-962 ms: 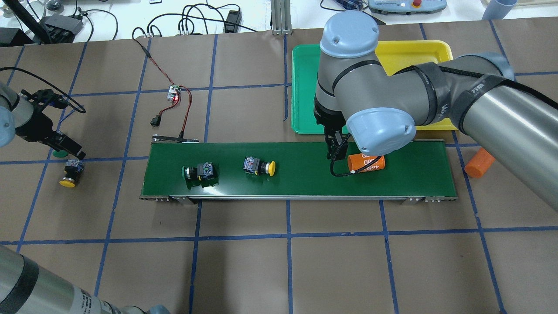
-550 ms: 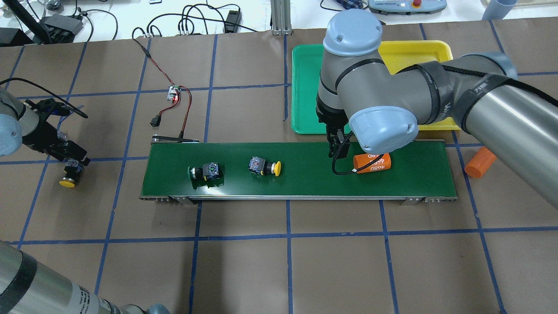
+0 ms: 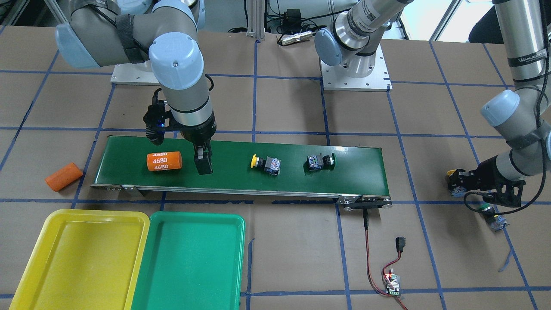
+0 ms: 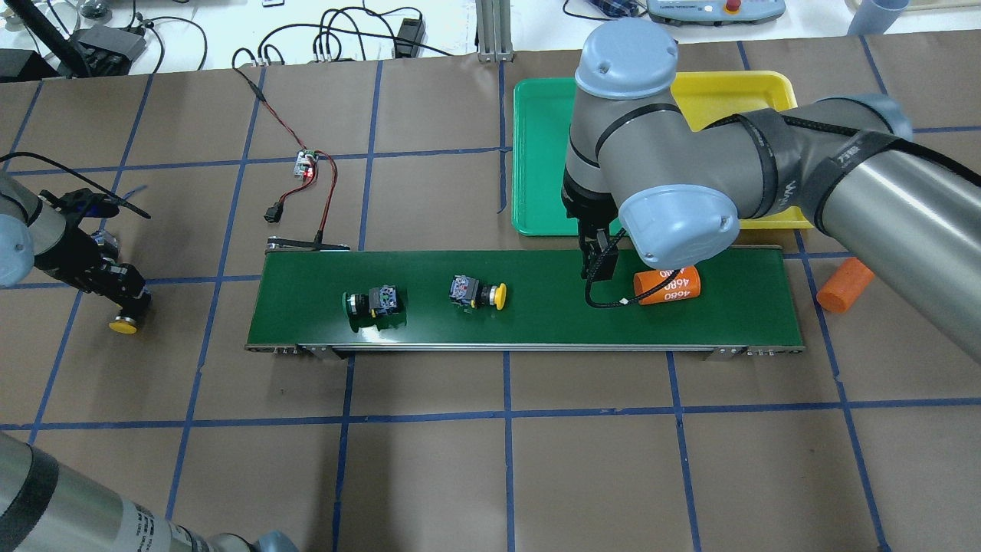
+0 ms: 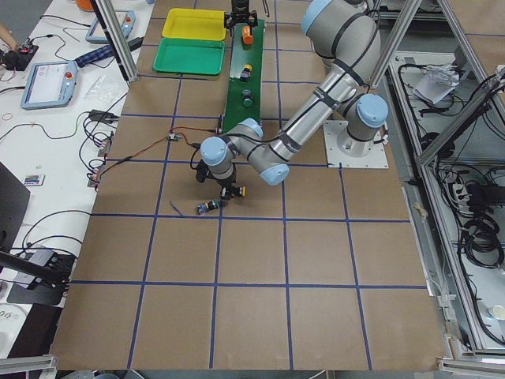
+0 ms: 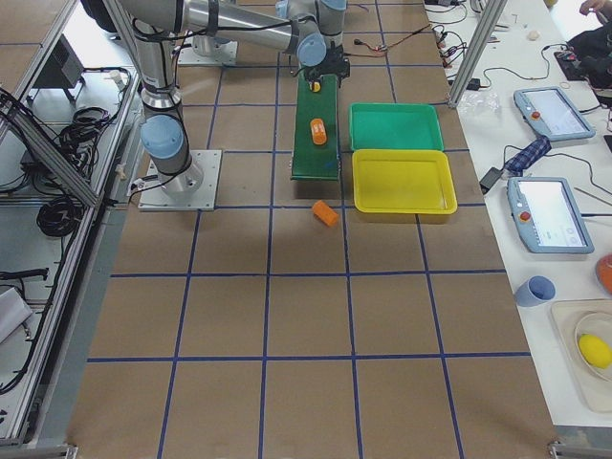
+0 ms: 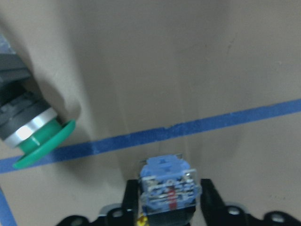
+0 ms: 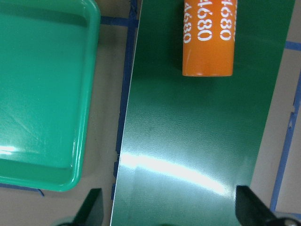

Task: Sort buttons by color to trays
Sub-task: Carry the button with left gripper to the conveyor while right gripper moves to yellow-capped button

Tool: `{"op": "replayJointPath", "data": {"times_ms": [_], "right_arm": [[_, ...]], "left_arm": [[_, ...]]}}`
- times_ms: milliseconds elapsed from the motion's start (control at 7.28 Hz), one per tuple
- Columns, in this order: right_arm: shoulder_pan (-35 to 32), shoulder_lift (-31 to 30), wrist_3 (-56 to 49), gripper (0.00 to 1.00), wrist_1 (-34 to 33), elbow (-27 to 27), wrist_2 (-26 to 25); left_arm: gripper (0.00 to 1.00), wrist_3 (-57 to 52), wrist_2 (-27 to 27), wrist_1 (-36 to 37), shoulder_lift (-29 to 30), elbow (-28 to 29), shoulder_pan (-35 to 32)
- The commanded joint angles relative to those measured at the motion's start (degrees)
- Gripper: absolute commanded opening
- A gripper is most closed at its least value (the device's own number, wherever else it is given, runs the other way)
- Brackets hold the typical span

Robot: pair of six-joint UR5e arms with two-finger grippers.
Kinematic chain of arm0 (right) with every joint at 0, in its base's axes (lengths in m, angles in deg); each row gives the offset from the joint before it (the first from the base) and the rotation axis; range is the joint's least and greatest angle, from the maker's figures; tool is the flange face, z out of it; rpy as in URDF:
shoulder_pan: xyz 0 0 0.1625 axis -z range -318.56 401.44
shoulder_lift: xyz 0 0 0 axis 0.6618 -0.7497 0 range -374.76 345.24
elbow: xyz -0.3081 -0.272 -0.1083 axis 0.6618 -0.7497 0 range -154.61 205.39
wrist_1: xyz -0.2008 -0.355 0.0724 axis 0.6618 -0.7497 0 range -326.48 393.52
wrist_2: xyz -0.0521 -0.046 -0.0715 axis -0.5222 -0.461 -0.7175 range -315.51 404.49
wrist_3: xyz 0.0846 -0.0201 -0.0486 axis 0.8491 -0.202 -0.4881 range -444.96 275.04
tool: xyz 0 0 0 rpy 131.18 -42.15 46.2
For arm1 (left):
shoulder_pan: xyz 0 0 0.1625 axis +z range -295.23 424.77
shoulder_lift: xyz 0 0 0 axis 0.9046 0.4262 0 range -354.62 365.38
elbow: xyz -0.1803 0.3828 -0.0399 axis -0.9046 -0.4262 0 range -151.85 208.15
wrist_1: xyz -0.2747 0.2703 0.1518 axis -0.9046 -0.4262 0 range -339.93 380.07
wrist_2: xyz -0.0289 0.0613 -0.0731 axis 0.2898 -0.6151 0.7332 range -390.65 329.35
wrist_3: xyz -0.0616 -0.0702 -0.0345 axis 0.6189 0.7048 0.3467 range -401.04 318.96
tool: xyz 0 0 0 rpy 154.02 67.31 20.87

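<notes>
A green-capped button and a yellow-capped button lie on the dark-green belt. My left gripper is at the table's left end. Its fingers are closing around a second yellow button's grey-blue block, whose cap shows below. A second green button lies on the paper beside it. My right gripper hangs open and empty over the belt. The green tray and yellow tray behind the belt hold nothing.
An orange cylinder marked 4680 lies on the belt just right of my right gripper. A plain orange cylinder lies on the paper past the belt's right end. A small circuit board with red and black wires lies behind the belt's left end.
The two buttons and the 4680 cylinder on the belt have moved right. My left gripper has moved toward me and come down around the yellow button on the paper. My right arm shifted slightly right.
</notes>
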Motion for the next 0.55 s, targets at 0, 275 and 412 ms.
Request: {"op": "replayJointPath", "data": {"times_ms": [0, 275, 412], "right_arm": [[0.04, 0.53, 1.01, 1.00, -0.06, 0.85, 0.12], [-0.14, 0.53, 4.06, 1.00, 0.02, 1.47, 0.82], [-0.57, 0.45, 5.48, 1.00, -1.54, 2.17, 1.17]], "left_arm": [[0.00, 7.93, -0.35, -3.29, -5.56, -0.10, -3.84], [0.00, 25.90, 0.69, -12.23, -13.03, -0.01, -16.20], [0.00, 31.57, 3.75, -12.88, -15.77, -0.53, -21.31]]}}
